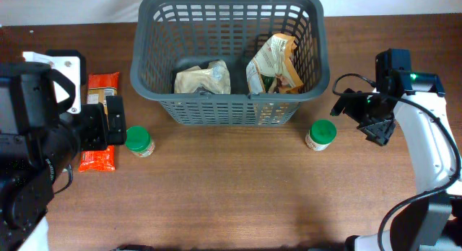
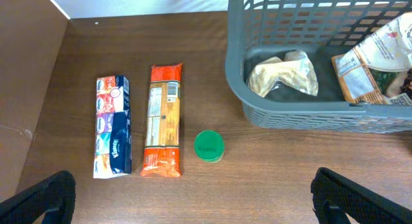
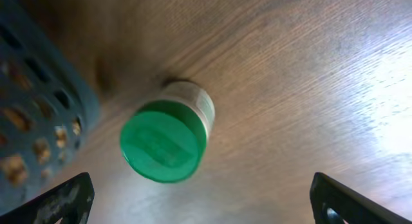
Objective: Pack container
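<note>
The dark grey basket (image 1: 228, 99) stands at the back middle of the table and holds a pale bag (image 1: 203, 79) and a tan snack bag (image 1: 274, 63). It also shows in the left wrist view (image 2: 302, 111). A green-lidded jar (image 1: 138, 141) stands left of the basket, also in the left wrist view (image 2: 208, 146). A second green-lidded jar (image 1: 320, 133) stands right of it, and is under my right gripper in the right wrist view (image 3: 168, 138). My left gripper (image 2: 193, 201) is open and empty. My right gripper (image 3: 203, 201) is open, just right of the second jar.
An orange pasta packet (image 2: 163, 120) and a tissue pack (image 2: 113, 124) lie left of the basket, near the left table edge. The orange packet is partly under my left arm in the overhead view (image 1: 97, 159).
</note>
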Motion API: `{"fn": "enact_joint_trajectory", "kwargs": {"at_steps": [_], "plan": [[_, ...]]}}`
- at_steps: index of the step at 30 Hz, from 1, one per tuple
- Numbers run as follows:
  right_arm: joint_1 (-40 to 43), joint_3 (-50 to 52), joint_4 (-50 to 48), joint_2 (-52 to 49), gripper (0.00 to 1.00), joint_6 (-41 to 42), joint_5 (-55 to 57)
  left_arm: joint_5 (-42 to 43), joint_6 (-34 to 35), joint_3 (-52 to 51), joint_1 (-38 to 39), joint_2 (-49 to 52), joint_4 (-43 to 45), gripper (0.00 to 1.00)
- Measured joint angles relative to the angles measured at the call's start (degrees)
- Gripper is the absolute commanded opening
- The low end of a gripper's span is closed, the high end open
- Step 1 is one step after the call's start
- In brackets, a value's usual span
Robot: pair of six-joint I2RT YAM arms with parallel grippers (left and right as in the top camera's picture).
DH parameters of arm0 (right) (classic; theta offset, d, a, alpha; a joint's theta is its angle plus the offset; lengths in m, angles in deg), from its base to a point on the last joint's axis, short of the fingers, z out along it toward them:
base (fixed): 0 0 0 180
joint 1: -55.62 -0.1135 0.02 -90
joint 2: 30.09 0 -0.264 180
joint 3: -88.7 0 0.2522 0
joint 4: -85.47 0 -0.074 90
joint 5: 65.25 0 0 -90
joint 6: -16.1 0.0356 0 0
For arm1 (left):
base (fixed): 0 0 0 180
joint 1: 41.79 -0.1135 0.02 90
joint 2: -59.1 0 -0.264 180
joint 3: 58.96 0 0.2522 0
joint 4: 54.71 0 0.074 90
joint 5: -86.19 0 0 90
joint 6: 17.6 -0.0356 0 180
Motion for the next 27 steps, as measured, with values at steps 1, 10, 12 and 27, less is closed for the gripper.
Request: {"fn": "enact_joint_trajectory", "kwargs": {"at_steps": [1,10,12,27], "plan": [[0.0,0.0,0.04,0.0,0.99,1.36,-0.11,0.0,0.0,0.0,0.0,0.0,0.0,0.99],[-1.22,0.0,0.5,0.0,0.99,14.64,-0.13,0.0,0.0,0.0,0.0,0.0,0.0,0.99],[-2.05,0.04,0.42,0.02,0.99,18.78,-0.17,0.0,0.02,0.0,0.0,0.0,0.0,0.99],[-4.26,5.14,-1.84,0.04,0.99,40.81,-2.14,0.2,0.0,0.0,0.0,0.0,0.02,0.99]]}}
